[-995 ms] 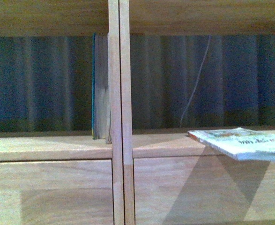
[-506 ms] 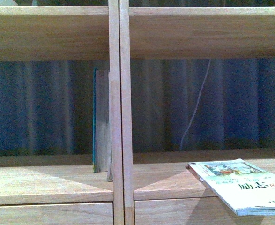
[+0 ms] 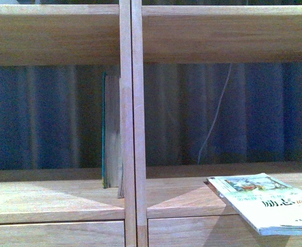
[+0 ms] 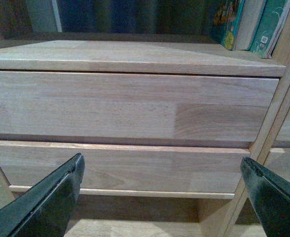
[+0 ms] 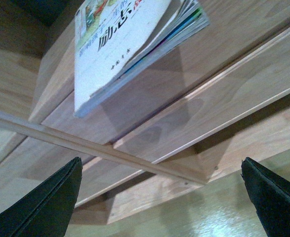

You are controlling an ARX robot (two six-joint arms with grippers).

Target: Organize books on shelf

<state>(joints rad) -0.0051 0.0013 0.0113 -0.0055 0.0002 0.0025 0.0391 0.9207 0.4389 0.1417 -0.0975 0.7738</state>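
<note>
The pale wood shelf [image 3: 130, 128] fills the front view. A thin paperback [image 3: 266, 203] lies flat in its right bay, overhanging the front edge. Its cover reads "励志". A green book [image 3: 109, 134] stands upright against the centre post. The left wrist view shows the drawer fronts [image 4: 130, 106]. The left fingers [image 4: 51, 202] and right fingers [image 5: 46, 202] are spread, holding nothing.

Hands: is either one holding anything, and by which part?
Nothing is held. The left hand and right hand are both open and empty. The paperback lies flat on the shelf, overhanging its edge, untouched.
</note>
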